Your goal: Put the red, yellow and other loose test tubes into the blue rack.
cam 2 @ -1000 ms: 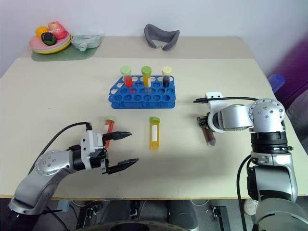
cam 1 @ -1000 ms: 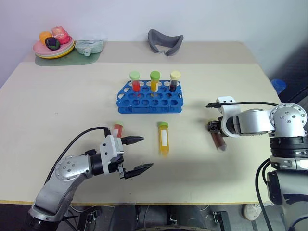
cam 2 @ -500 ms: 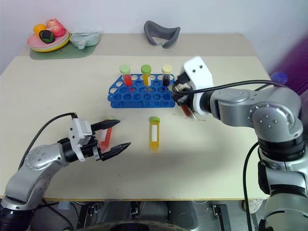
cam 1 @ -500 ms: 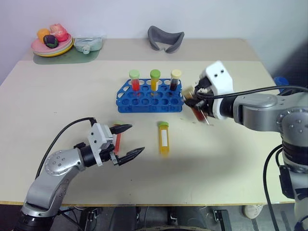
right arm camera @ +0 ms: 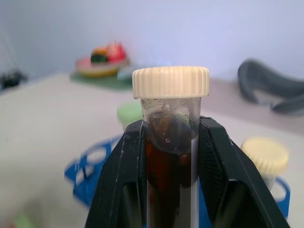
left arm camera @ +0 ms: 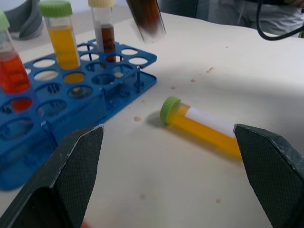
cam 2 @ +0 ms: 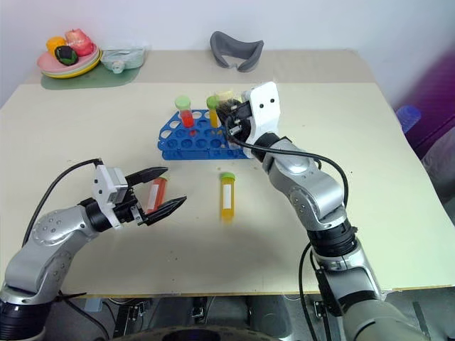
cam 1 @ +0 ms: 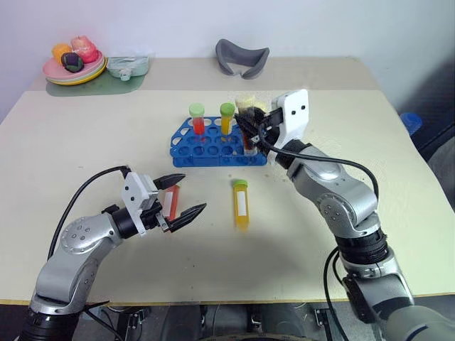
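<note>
Fingers of the right gripper (right arm camera: pixel 170 156) are clamped on the dark brown tube (right arm camera: pixel 170 142) just under its pale cap, and the tube hangs upright, tip down, over the right end of the rack (cam 1: pixel 213 145). In the left wrist view its lower end (left arm camera: pixel 146 19) hangs clear above the holes, so it is not yet seated. As I judge it, the coming move turns on lining that tip with a free hole below and lowering straight down along the tube's long axis; a tilted tube would likely catch on a hole's rim.

Left gripper (cam 1: pixel 181 195) hovers low over the near-left table with its fingers wide apart and nothing between them. The red tube (cam 1: pixel 173 202) lies flat on the table right at those fingers, long axis running near to far, so the left arm is plainly the nearer one for it. The yellow tube (cam 1: pixel 242 204) lies flat between the two arms, near of the rack, green cap toward the rack, also running near to far.

Three capped tubes already stand in the rack's second row from the far side: red (cam 1: pixel 198 122), yellow (cam 1: pixel 227 121) and dark (left arm camera: pixel 105 28). The nearer rows are open holes. Far left on the table, a plate (cam 1: pixel 71 71) holds small coloured things.
</note>
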`<state>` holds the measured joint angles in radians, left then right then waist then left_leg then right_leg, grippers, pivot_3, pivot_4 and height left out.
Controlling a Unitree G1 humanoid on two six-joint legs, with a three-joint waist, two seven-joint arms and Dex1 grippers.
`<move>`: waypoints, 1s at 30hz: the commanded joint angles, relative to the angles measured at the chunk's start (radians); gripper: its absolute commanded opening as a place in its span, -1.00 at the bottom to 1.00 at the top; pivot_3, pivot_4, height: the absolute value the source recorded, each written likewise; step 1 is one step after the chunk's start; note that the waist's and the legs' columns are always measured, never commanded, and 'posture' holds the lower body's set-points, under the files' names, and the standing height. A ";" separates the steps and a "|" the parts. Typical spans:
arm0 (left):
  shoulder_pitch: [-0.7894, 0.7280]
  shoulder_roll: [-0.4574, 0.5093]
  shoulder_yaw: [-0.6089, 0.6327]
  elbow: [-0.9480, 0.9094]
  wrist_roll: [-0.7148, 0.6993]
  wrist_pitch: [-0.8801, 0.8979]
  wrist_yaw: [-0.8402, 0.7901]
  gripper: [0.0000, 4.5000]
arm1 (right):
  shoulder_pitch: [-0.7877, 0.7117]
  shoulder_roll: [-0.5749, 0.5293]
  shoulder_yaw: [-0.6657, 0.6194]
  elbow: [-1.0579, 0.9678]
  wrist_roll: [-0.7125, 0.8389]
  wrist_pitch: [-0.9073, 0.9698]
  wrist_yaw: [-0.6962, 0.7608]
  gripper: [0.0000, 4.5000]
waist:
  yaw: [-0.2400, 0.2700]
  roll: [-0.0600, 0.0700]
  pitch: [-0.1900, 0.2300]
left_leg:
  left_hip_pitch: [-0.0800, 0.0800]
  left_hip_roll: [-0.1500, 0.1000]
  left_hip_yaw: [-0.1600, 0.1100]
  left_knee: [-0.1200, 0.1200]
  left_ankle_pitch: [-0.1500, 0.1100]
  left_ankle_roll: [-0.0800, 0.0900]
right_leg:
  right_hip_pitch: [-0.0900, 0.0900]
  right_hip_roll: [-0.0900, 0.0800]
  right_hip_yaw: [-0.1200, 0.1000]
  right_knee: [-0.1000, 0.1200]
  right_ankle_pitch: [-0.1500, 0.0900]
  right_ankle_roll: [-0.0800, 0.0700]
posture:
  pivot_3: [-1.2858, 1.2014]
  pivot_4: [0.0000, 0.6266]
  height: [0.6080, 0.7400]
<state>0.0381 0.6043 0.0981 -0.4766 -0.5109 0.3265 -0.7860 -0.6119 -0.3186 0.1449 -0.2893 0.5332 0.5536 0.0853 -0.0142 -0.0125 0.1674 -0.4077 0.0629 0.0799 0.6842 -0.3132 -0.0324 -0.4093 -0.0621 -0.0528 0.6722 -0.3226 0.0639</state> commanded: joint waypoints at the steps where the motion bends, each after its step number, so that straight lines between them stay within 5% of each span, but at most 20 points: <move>1: 0.005 0.001 0.021 -0.037 -0.015 -0.006 0.003 1.00 | -0.026 0.032 -0.059 -0.003 -0.018 -0.035 0.023 -0.62 | 0.002 0.000 0.000 | 0.000 0.000 0.000 0.000 0.000 0.000 | 0.000 0.000 0.000 0.000 0.000 0.000 | 0.03 -0.52 0.92; 15: -0.030 -0.005 0.002 -0.036 -0.017 0.016 0.013 1.00 | 0.096 0.178 -0.043 0.234 -0.243 -0.472 0.166 -0.62 | -0.001 0.000 0.000 | 0.000 0.000 0.000 0.000 0.000 0.000 | 0.000 0.000 0.000 0.001 0.000 0.000 | 0.03 -0.52 0.92; 30: -0.038 0.016 0.030 -0.066 -0.038 0.058 0.032 1.00 | 0.060 0.252 -0.099 0.557 -0.345 -0.796 0.200 -0.62 | -0.002 0.000 0.000 | 0.001 0.000 0.001 0.001 0.001 -0.001 | 0.000 0.000 0.000 0.003 0.000 0.000 | 0.03 -0.52 0.92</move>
<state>0.0059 0.6094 0.1041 -0.5063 -0.5343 0.3859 -0.7560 -0.5255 -0.0760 0.0661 0.2651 0.1958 -0.1955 0.2858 -0.0162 -0.0124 0.1674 -0.4061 0.0627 0.0806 0.6850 -0.3124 -0.0338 -0.4093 -0.0618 -0.0524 0.6760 -0.3226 0.0638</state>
